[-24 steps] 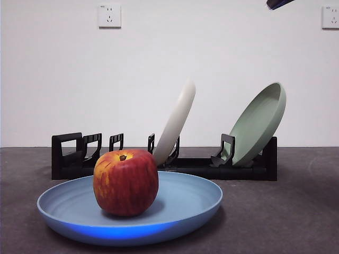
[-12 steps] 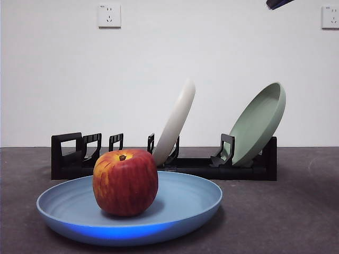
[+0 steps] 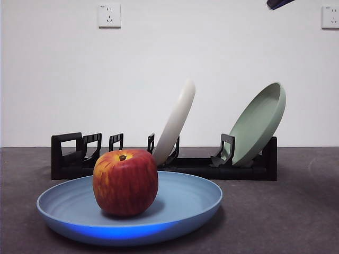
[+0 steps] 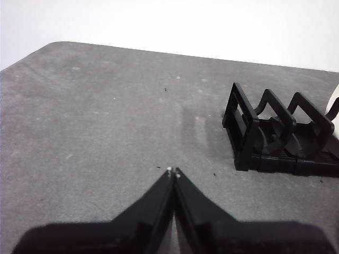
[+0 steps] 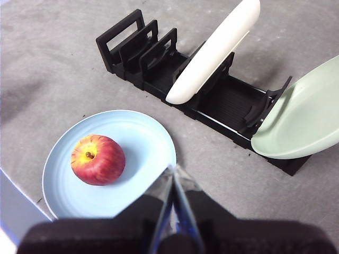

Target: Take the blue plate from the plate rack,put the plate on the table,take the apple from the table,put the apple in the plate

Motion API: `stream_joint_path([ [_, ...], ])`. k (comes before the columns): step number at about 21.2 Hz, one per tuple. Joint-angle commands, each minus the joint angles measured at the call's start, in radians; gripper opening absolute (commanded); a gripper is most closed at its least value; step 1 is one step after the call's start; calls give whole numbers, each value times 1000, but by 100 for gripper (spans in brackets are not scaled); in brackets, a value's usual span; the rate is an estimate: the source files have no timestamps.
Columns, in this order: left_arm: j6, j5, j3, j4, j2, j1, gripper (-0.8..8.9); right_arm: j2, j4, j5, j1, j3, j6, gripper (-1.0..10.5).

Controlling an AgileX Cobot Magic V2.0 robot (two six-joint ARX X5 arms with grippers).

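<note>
1. While the right gripper (image 5: pixel 173 170) hangs high above the table (image 5: pixel 47 69) with its two black jaws pressed together and nothing between them, the blue plate (image 5: pixel 143 143) lies just below and ahead of its tips, to one side; the apple (image 5: pixel 98 159) sits inside that plate, off its middle and on the side away from the gripper.

2. Beyond the plate from this gripper runs the plate rack (image 5: pixel 159 69), its long axis slanting across the table; a cream-white plate (image 5: pixel 214 53) leans in a middle slot and a pale green plate (image 5: pixel 302 114) leans at the far end; the slots at the boxy loop end stand empty.

3. The left gripper (image 4: pixel 174 171) is likewise clenched on nothing, its tips meeting over bare table; only the loop end of the rack shows near it, and neither plate nor apple appears in its wrist view.

4. Seen from the front, the apple rests upright on the plate, stem up, and the plate lies flat on the table before the rack; a black tip at the top corner is all that shows of an arm.

5. Judging by this, the task looks complete; the right gripper is the nearer to plate and apple, should any correction be needed.
</note>
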Motion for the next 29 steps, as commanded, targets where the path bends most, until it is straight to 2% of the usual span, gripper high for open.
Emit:
stream_joint_path([
  [1,-6,0,-14,4,-3,3,-3,-1,5,3,0,-9,10,1],
  [3,-6,0,-14,3,-3,3,-3,-1,11,10,0,-9,-7,1],
  [5,-6,0,-14,4,-3,3,-3,-5,4,87,0,-8,-78,1],
  [8,-6,0,-14,3,-3,3,-3,-49,2,212,-40,-9,-97,1],
  [9,-6,0,-14,3,-3,3,-3,-72,6,197,-90,-10,-112,1],
  [10,-6,0,-14,3,-3,3,-3,-98,14,145,-160,-17,-113,1],
  [12,-6,0,-14,3,-3,3,-3,-167,59,-18,-342,-61,-114,1],
  [13,-6,0,-14,3,-3,3,-3,-206,98,-60,-423,-100,-114,1],
  [15,-6,0,-14,3,-3,3,-3,-312,221,-82,-575,-222,-114,1],
  [17,-6,0,-14,3,-3,3,-3,-432,345,-82,-662,-372,-113,1],
  [20,-6,0,-14,3,-3,3,-3,-587,468,-83,-684,-576,-113,1],
  [25,-6,0,-14,3,-3,3,-3,-684,562,-84,-678,-738,-71,1],
  [29,-6,0,-14,3,-3,3,-3,-733,566,-84,-668,-819,-57,1],
])
